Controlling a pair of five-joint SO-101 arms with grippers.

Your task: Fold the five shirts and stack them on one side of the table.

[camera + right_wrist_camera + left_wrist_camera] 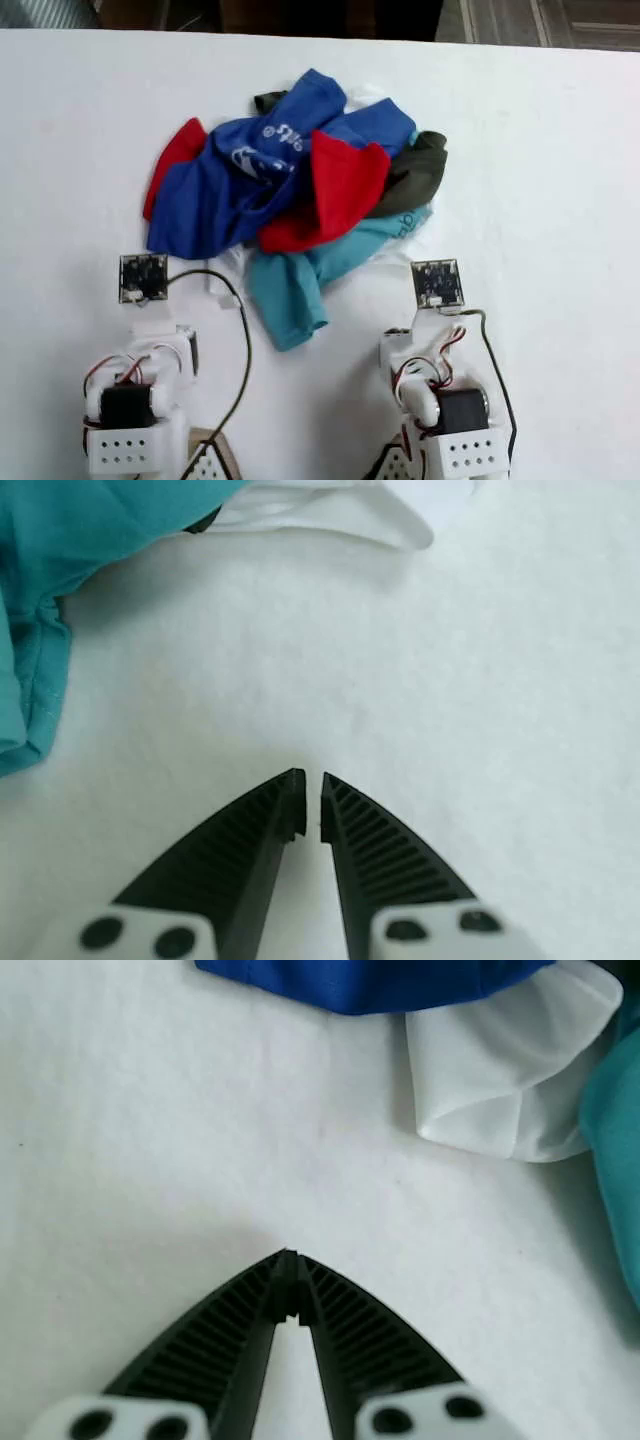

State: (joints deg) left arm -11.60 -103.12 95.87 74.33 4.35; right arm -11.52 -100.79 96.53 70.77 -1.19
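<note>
A crumpled pile of shirts lies mid-table: a blue shirt (240,180) on top, a red shirt (335,195) across it, a dark green shirt (415,175) at the right, and a teal shirt (300,275) trailing toward the arms. A white shirt (500,1080) peeks out from under the pile, between the blue shirt (370,980) and the teal shirt (620,1140). My left gripper (290,1260) rests shut over bare table just short of the pile. My right gripper (312,780) is slightly open with nothing in it, near the teal shirt (60,540) and the white shirt (330,510).
The white table (540,150) has free room on both sides of the pile. Its far edge (320,38) runs along the back. A black cable (243,345) loops from the left wrist camera back to the left arm.
</note>
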